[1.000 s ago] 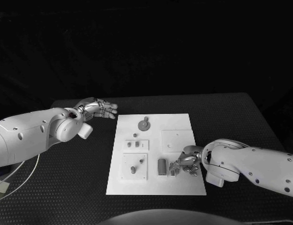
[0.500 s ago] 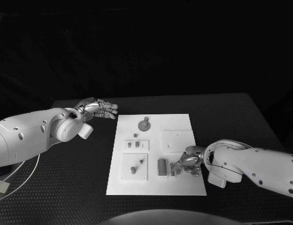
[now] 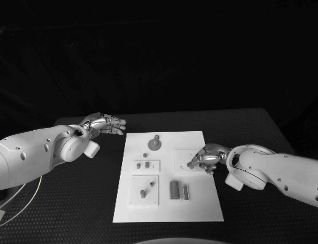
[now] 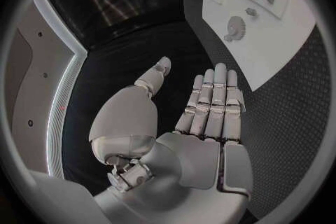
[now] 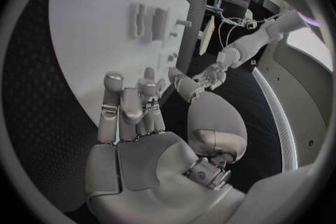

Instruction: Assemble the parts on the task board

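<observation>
A robot's right robot hand (image 3: 205,161) hovers over the right edge of the white rectangular task board (image 3: 169,206) at mid-length, above a raised square pad (image 3: 186,153), on the black textured table (image 3: 78,203). In the right wrist view its fingers (image 5: 125,109) curl loosely with thumb drawn toward them; whether a small part is pinched there can't be told, too small to read. The left robot hand (image 3: 107,123) hangs off the board's far-left corner, over the table, fingers (image 4: 213,101) straight, apart, w/ nothing in them.

On the board: a grey round gear-like disc (image 3: 154,143) near the far end; a small grey peg (image 3: 145,154) just below it; two short grey blocks (image 3: 144,164) on an oblong pad at mid-left; a grey pin and stub (image 3: 148,189) on a lower-left pad; and two upright grey bars (image 3: 178,190) side by side toward the near end, apart from the right robot hand.

Judged step: the right robot hand withdrawing after work at the slimmer bar, w/ most parts apparently seated, so the task looks nearly done. Next move likely draws the right robot hand up and away from the board, left robot hand idle or steadying the board's edge. Risk: a nudge could shift the bars nearby.
</observation>
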Robot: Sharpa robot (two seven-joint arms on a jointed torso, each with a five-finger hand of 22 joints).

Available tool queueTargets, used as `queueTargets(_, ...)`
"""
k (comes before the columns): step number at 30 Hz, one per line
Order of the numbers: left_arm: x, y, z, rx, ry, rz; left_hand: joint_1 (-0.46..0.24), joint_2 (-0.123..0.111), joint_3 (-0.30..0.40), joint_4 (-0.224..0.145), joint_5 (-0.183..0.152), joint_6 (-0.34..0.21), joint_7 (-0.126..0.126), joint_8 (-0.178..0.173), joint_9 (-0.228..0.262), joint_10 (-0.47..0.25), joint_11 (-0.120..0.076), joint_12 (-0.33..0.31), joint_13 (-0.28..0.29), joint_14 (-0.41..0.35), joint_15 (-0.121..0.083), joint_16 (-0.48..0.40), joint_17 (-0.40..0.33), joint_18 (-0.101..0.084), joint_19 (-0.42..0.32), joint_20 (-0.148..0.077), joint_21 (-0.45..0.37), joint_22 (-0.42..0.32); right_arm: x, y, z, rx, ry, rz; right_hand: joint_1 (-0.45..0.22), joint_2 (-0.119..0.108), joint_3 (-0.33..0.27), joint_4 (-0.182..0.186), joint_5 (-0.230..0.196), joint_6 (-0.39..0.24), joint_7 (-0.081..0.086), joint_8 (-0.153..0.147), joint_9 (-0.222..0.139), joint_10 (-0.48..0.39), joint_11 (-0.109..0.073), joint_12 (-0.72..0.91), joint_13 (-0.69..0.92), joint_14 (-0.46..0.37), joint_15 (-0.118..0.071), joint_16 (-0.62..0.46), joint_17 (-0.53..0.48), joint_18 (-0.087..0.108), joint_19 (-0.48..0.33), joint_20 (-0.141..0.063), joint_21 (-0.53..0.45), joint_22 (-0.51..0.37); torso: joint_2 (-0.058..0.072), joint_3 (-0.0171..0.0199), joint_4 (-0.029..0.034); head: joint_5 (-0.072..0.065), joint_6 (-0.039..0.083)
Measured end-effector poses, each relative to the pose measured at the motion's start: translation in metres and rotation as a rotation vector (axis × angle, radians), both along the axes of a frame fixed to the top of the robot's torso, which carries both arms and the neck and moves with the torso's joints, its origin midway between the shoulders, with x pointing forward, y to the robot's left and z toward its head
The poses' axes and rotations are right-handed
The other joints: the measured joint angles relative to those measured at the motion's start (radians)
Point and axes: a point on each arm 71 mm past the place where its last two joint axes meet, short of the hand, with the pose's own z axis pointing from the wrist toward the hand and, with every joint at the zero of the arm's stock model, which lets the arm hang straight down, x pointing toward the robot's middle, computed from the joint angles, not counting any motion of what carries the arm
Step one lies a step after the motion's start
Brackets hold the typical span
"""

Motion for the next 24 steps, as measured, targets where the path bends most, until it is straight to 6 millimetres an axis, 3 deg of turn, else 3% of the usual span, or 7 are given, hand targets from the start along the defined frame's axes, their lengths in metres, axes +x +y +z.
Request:
queueTargets(5,0.005,-0.001,0.0,-0.006,-0.025,0.015,0.008,0.021,0.001,-0.008,0.0,0.01,-0.006,0.004,0.001,0.01,-0.002,0.004,0.002,-0.031,0.013,-0.03,-0.012,0.0,-0.016,0.012,0.0,-0.003,0.039,-0.01,0.019,0.176,-0.107,-0.085,0.063,0.03,0.009,-0.048,0.0,-0.044,0.022,-0.013,0.0,-0.061,0.023,-0.03,-0.011,-0.068,0.017,-0.052,-0.041,0.0,-0.056,0.01,-0.039,-0.006,-0.009,-0.0019,-0.0036,-0.004,0.039)
queueTargets(10,0.014,-0.003,0.0,-0.017,-0.049,0.049,0.012,0.025,-0.001,-0.014,0.0,-0.006,-0.014,-0.007,-0.008,-0.008,-0.007,-0.011,-0.013,-0.09,0.028,-0.08,-0.034,0.0,-0.022,0.014,0.0,-0.003,0.079,-0.024,0.033,0.302,-0.198,-0.193,0.181,0.02,0.017,-0.047,0.0,-0.094,0.058,-0.02,0.01,-0.16,0.049,-0.15,-0.101,-0.195,0.048,-0.174,-0.103,0.002,-0.198,0.062,-0.128,-0.029,-0.029,-0.0068,-0.0074,-0.005,0.091)
queueTargets(12,0.019,-0.006,0.0,-0.024,-0.057,0.061,0.008,0.029,-0.005,-0.018,0.0,-0.031,-0.016,-0.02,-0.014,-0.051,-0.005,-0.011,-0.028,-0.127,0.037,-0.11,-0.049,0.0,-0.034,0.022,0.0,-0.005,0.095,-0.027,0.037,0.348,-0.231,-0.238,0.202,0.025,0.012,-0.048,0.0,-0.107,0.071,-0.02,0.016,-0.194,0.062,-0.235,-0.185,-0.26,0.066,-0.262,-0.151,-0.018,-0.273,0.088,-0.191,-0.058,-0.037,-0.0092,-0.0089,-0.003,0.108)
queueTargets(14,0.023,-0.009,0.001,-0.034,-0.064,0.069,0.008,0.029,-0.005,-0.018,0.0,-0.054,-0.019,-0.032,-0.019,-0.095,-0.004,-0.011,-0.044,-0.158,0.045,-0.133,-0.061,0.0,-0.055,0.029,0.0,-0.009,0.109,-0.028,0.041,0.392,-0.263,-0.277,0.208,0.031,0.014,-0.046,0.0,-0.124,0.088,-0.03,0.016,-0.222,0.082,-0.324,-0.277,-0.322,0.101,-0.376,-0.218,-0.047,-0.348,0.114,-0.262,-0.093,-0.047,-0.0123,-0.0111,0.0,0.128)
queueTargets(16,0.026,-0.012,0.004,-0.045,-0.071,0.076,0.003,0.034,-0.008,-0.021,0.0,-0.084,-0.019,-0.048,-0.024,-0.141,0.003,-0.011,-0.061,-0.194,0.053,-0.159,-0.074,0.0,-0.091,0.043,0.0,-0.018,0.118,-0.034,0.046,0.427,-0.288,-0.314,0.198,0.041,0.03,-0.04,0.003,-0.176,0.108,-0.055,0.003,-0.28,0.123,-0.464,-0.403,-0.434,0.182,-0.56,-0.319,-0.087,-0.478,0.151,-0.371,-0.148,-0.056,-0.0145,-0.0135,0.003,0.149)
queueTargets(18,0.031,-0.016,0.008,-0.06,-0.081,0.085,-0.014,0.04,-0.016,-0.013,0.0,-0.117,-0.024,-0.063,-0.029,-0.188,0.006,-0.011,-0.078,-0.232,0.06,-0.184,-0.089,0.0,-0.131,0.059,0.0,-0.027,0.123,-0.046,0.05,0.456,-0.309,-0.347,0.19,0.049,0.033,-0.045,0.003,-0.215,0.11,-0.071,-0.011,-0.315,0.159,-0.602,-0.538,-0.541,0.272,-0.755,-0.423,-0.132,-0.627,0.19,-0.485,-0.2,-0.062,-0.0152,-0.0151,0.005,0.165)
queueTargets(24,0.042,-0.021,0.015,-0.084,-0.099,0.109,-0.127,0.021,-0.091,0.022,0.0,-0.214,-0.072,-0.101,-0.036,-0.322,-0.023,-0.011,-0.119,-0.342,0.07,-0.247,-0.123,0.0,-0.251,0.1,0.0,-0.051,0.123,-0.044,0.042,0.531,-0.299,-0.36,0.099,0.065,-0.099,-0.049,0.003,-0.274,0.106,-0.088,-0.037,-0.35,0.179,-0.771,-0.727,-0.626,0.31,-0.948,-0.54,-0.164,-0.754,0.222,-0.583,-0.238,-0.077,-0.0142,-0.0171,0.017,0.196)
